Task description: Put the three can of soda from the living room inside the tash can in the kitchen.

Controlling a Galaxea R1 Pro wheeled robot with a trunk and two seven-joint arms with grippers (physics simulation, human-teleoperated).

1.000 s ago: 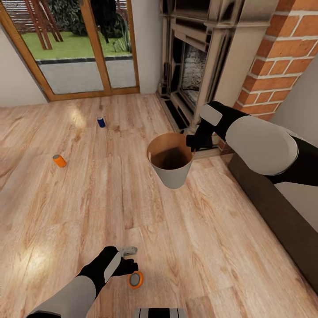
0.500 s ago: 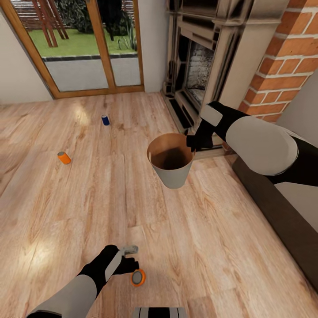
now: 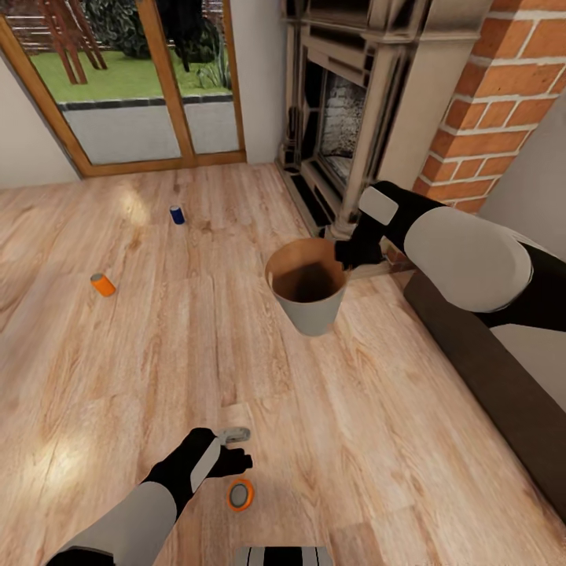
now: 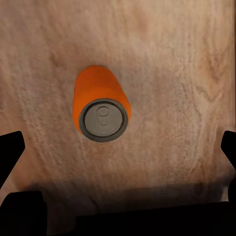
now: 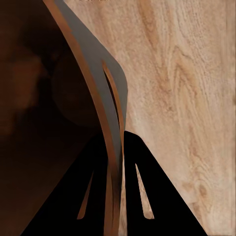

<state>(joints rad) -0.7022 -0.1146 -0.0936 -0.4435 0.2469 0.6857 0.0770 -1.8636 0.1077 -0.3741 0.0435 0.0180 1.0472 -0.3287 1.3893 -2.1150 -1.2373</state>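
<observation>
An orange can of soda (image 3: 240, 494) stands upright on the wood floor close in front of me, its grey top (image 4: 103, 119) facing the left wrist camera. My left gripper (image 3: 238, 450) hovers just above it, open, with a dark fingertip (image 4: 11, 147) on either side of the can and apart from it. My right gripper (image 3: 346, 255) is shut on the rim of the copper-brown tash can (image 3: 313, 316), holding it in the air; its fingers (image 5: 129, 187) pinch the wall (image 5: 110, 93). A second orange can (image 3: 102, 284) and a dark blue can (image 3: 178, 215) are on the floor farther off to the left.
An ornate fireplace (image 3: 338, 118) and a red brick chimney (image 3: 487, 102) stand ahead on the right. Glass doors (image 3: 134, 86) to a garden are at the back left. A dark low piece of furniture (image 3: 487, 393) runs along the right side. Open plank floor lies between the cans.
The whole view swayed slightly as the camera moved. My left gripper shifted a little forward over the orange can. The tash can stays held by my right gripper.
</observation>
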